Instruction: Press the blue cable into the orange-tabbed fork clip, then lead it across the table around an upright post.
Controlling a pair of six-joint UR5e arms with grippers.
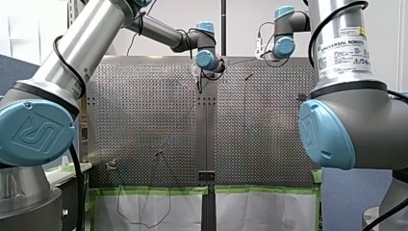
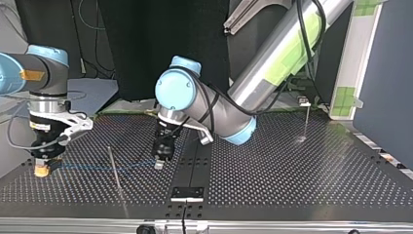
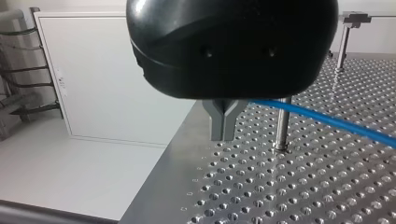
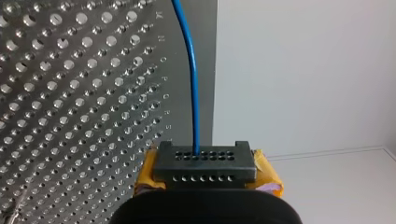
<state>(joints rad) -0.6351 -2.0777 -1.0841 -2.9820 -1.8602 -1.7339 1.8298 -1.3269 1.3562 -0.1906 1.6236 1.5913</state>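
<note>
**Slack risk**

Blue cable (image 3: 327,122) is pinched in the left gripper (image 3: 224,133), fingers pressed together. Just beyond, the upright post (image 3: 282,123) could be missed if slack forms. Farther off, the right gripper (image 4: 205,168) is clamped on it.

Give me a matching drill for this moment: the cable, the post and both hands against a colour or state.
Things:
1. cable
2. post
3. left hand
4. right hand

Colour or state:
A. yellow pads
B. grey fingers, pinched together
C. blue, strung between both hands
D. upright, bare metal, set in the table

Pairs: 1-C, 2-D, 3-B, 4-A
</note>
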